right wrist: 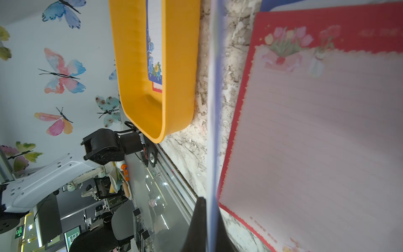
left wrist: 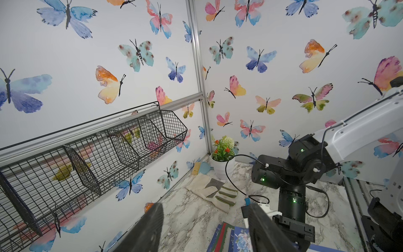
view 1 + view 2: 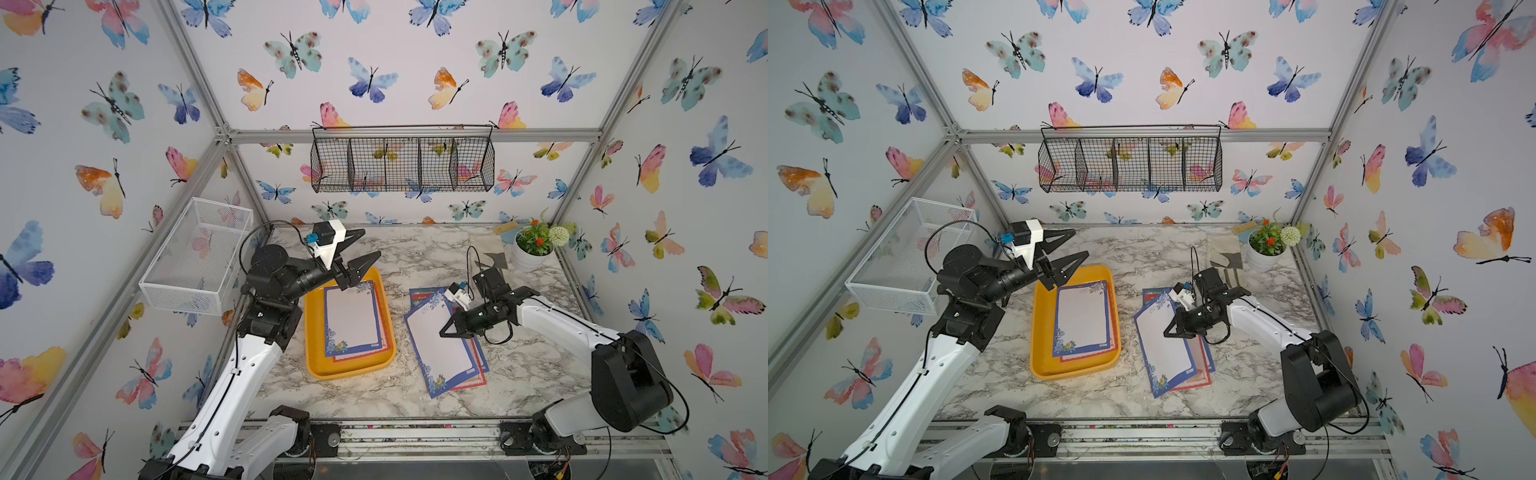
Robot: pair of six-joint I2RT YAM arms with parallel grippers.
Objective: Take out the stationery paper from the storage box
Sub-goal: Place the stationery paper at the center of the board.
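Yellow-orange plastic, the storage box [image 3: 314, 332] [image 3: 1040, 332] sits on the marble tabletop [image 3: 415, 257] and holds a stack of stationery paper [image 3: 353, 316] [image 3: 1081, 318], a blue-bordered page on top of red-bordered ones. Just beside the box, on the right arm's side, more sheets lie fanned in a loose pile [image 3: 469, 370]. The right gripper [image 3: 445, 331] [image 3: 1169, 330] is clamped on the edge of the blue-bordered sheet [image 3: 436, 353] [image 1: 212, 109] topping that pile; beneath it lies a red-bordered tulip sheet [image 1: 316, 131]. Over the box's far end hangs the left gripper [image 3: 372, 242] [image 2: 204, 206], jaws apart, holding nothing.
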